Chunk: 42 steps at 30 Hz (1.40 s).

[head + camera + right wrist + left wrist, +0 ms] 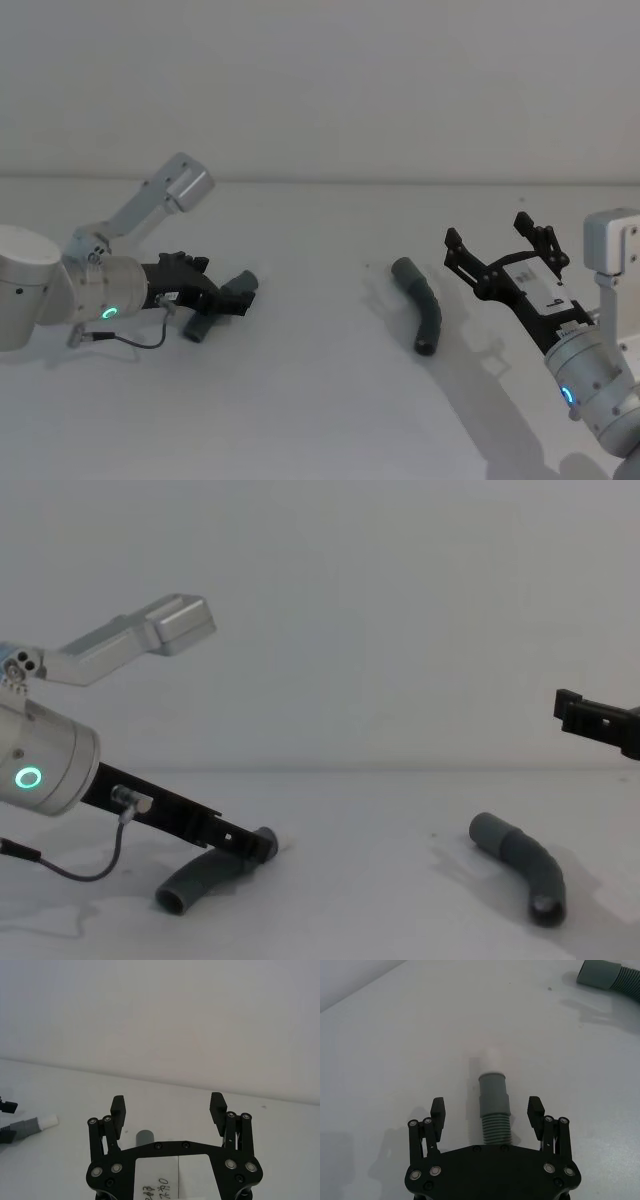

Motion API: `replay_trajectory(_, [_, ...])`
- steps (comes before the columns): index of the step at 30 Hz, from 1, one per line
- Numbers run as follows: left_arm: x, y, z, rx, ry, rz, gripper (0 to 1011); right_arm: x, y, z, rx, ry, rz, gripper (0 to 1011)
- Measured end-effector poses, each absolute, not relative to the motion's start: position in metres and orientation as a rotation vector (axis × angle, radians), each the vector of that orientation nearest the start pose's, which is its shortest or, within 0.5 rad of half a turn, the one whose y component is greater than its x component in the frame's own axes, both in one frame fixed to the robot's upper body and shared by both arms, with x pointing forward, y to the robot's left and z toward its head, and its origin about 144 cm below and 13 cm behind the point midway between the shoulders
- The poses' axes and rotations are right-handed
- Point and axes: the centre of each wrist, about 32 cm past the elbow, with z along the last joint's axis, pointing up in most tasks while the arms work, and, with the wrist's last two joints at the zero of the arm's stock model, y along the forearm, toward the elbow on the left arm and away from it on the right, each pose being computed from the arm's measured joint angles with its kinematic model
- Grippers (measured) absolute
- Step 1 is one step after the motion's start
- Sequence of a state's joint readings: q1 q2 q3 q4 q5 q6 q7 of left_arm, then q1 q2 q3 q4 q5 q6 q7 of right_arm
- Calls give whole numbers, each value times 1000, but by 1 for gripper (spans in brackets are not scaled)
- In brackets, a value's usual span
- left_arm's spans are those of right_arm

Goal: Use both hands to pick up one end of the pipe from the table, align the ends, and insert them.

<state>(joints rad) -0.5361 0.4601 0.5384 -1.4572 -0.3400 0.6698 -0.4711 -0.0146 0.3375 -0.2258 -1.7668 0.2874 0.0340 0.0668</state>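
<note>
Left gripper [487,1106]: black fingers spread, straddling white-tipped ribbed pipe piece [200,878].
Right gripper [167,1105]: fingers spread, raised.
Other piece [425,310]: curved, smooth-collared, on matte table [320,400].

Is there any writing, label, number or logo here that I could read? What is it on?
White label on the back of the right gripper: handwritten dark marks, sideways and cut off by the frame edge, not reliably readable.
Head view, same label: a small dark mark, too small to read.
No other text can be seen.
</note>
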Motion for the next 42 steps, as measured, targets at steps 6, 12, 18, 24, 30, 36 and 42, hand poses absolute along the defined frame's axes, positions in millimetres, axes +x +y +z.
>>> replay_trajectory(6, [564, 227, 1254, 573, 188, 776, 1001, 443, -237, 1189, 26, -75, -1230, 1001])
replay_trajectory(12, [566, 226, 1252, 579, 191, 777, 1001, 443, -237, 1189, 26, -75, -1230, 1001])
replay_trajectory(18, [567, 225, 1251, 582, 193, 780, 1001, 443, -237, 1189, 26, -75, -1229, 1001])
replay_trajectory(24, [567, 224, 1250, 584, 198, 788, 1001, 443, -237, 1189, 26, -75, -1230, 1001])
replay_trajectory(30, [568, 222, 1250, 583, 206, 795, 1001, 443, -237, 1189, 26, -75, -1230, 1001])
replay_trajectory(36, [569, 222, 1249, 583, 211, 800, 908, 443, -237, 1189, 26, -75, -1230, 1001])
replay_trajectory(42, [569, 221, 1249, 583, 214, 802, 759, 443, -237, 1189, 26, -75, -1230, 1001])
